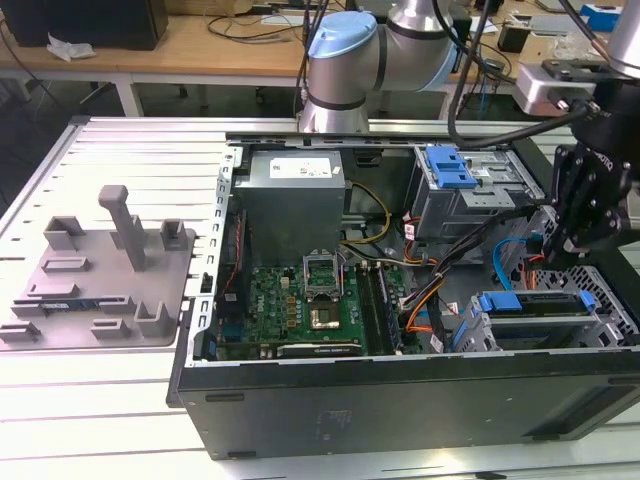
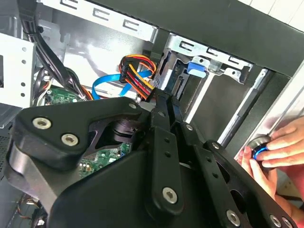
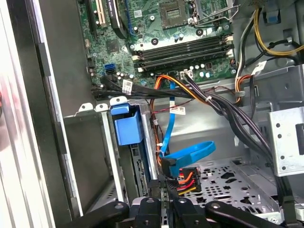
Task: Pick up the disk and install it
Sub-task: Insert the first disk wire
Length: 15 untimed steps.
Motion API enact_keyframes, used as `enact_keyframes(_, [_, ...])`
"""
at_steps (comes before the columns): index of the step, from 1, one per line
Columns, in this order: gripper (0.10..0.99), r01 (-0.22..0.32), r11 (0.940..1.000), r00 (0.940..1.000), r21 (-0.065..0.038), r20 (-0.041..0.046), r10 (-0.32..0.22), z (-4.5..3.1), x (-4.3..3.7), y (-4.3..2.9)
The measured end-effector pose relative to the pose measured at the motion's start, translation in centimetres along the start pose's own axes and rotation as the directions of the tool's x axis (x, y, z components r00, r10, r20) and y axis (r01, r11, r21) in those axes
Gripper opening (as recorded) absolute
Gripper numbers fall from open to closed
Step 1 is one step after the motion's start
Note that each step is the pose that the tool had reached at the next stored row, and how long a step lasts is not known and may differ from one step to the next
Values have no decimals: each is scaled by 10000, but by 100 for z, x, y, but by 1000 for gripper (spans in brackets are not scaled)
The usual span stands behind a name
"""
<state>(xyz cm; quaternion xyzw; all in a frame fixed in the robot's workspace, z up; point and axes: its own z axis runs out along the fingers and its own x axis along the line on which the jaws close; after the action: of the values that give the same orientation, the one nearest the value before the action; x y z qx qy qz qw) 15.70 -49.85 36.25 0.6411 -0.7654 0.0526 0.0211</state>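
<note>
Green motherboard (image 1: 290,300), bright blue data cable (image 3: 192,153), black computer case (image 1: 400,405), pale grey slatted table (image 1: 100,400).

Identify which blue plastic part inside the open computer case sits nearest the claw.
The long blue plastic strip on the low metal cage beside the claw; the blue latch tops the farther cage.

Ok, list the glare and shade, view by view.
Exterior view: even light, the case interior well lit. First wrist view: the table beside the case washed out white, motherboard evenly lit. Second wrist view: glare on the metal panel; the gripper dark, in shade.
</note>
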Motion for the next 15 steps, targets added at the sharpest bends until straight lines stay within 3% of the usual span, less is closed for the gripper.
enact_keyframes(8, [165,210,9998,9995,-13,216,-210,8,65,-11])
enact_keyframes(15, [165,473,9989,9986,10,250,-473,15,129,-23])
